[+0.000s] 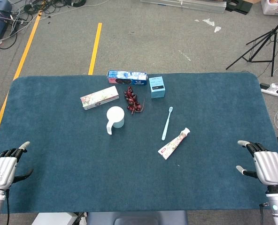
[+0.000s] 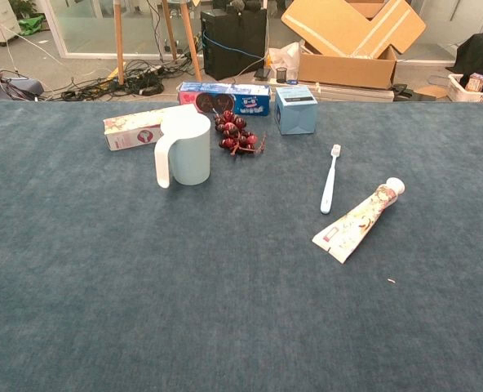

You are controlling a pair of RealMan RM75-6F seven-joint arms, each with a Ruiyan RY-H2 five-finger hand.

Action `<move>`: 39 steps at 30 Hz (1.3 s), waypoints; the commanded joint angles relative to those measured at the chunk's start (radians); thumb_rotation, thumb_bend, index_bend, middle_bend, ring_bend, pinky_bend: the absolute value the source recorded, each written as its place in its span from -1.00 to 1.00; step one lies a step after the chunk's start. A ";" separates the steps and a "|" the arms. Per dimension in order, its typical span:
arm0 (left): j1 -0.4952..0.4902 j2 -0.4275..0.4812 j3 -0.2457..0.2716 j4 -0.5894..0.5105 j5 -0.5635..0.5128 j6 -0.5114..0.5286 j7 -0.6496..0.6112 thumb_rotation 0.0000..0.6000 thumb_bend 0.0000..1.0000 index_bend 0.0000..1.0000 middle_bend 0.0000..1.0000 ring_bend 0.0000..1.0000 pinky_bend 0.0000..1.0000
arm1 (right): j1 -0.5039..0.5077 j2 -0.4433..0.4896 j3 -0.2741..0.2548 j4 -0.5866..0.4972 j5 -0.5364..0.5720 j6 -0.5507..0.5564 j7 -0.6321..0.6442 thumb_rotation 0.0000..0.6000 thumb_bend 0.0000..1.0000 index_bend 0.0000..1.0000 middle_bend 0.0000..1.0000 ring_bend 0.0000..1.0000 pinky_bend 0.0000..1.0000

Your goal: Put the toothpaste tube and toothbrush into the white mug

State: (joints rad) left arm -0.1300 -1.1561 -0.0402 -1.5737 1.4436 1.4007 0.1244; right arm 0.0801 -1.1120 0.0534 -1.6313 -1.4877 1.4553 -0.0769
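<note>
While both the left hand (image 1: 3, 168) and right hand (image 1: 266, 164) rest empty with fingers apart, toothpaste tube (image 1: 173, 143) and toothbrush (image 1: 166, 123) lie flat well ahead of the right fingertips (white mug (image 1: 115, 117) beyond): tube soft, likely grip mid-body; brush light, thin, probably slippery.

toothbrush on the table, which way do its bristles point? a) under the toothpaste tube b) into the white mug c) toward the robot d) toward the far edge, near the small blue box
d: the toothbrush lies flat with its bristle head at the far end, toward the small blue box, apart from the white mug and the toothpaste tube.
</note>
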 commanded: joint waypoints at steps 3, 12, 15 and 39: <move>0.000 -0.004 0.002 0.006 0.005 0.004 0.001 1.00 -0.62 -0.64 -0.31 -0.41 -0.38 | 0.004 -0.001 -0.002 0.000 -0.004 -0.008 0.000 1.00 -1.00 -0.37 -0.19 -0.30 0.21; 0.000 -0.009 0.008 -0.001 0.006 -0.001 -0.002 1.00 -0.62 -0.47 -0.32 -0.41 -0.37 | 0.003 0.000 -0.002 -0.005 -0.002 -0.007 -0.001 1.00 -1.00 -0.37 -0.19 -0.30 0.21; -0.005 -0.014 0.012 -0.006 0.017 -0.006 -0.003 1.00 -0.62 -0.37 -0.32 -0.41 -0.37 | -0.007 0.002 -0.003 -0.013 -0.014 0.017 -0.001 1.00 -1.00 -0.37 -0.19 -0.30 0.21; -0.219 0.007 -0.081 -0.068 -0.073 -0.290 -0.157 1.00 -0.62 -0.52 -0.55 -0.58 -0.46 | -0.022 0.020 0.004 -0.010 -0.015 0.041 0.048 1.00 -1.00 -0.37 -0.19 -0.30 0.21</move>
State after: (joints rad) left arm -0.3288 -1.1451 -0.1067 -1.6423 1.3912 1.1330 -0.0210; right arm 0.0573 -1.0922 0.0570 -1.6417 -1.5032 1.4961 -0.0298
